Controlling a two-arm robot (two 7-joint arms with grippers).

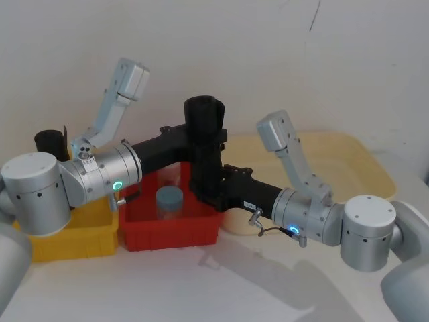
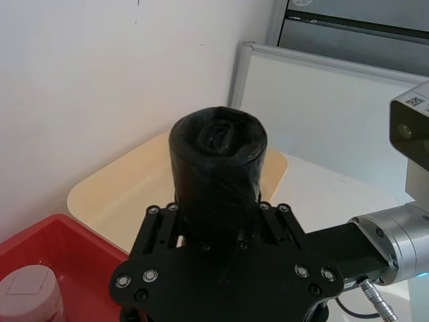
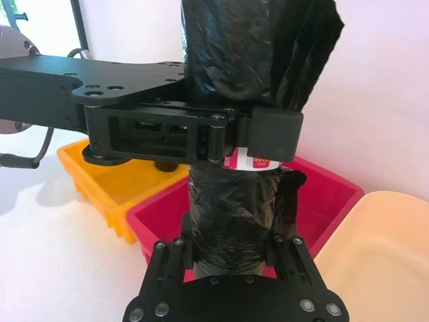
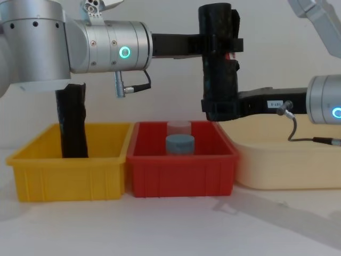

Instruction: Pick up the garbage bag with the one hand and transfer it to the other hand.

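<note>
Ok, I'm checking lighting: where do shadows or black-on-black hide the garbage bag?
Head view: the garbage bag blends into the left gripper above and right gripper below; arm shadows streak the table. Chest view: the pale wall outlines it.

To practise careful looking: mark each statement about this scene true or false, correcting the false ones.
1. The garbage bag is held upright in the air over the red bin. True.
2. The left gripper holds it lower than the right gripper. False: the left grips higher, the right near its lower end.
3. A slimmer black roll stands in the yellow bin. True.
4. The lidded jar stands in the yellow bin. False: it stands in the red bin.
</note>
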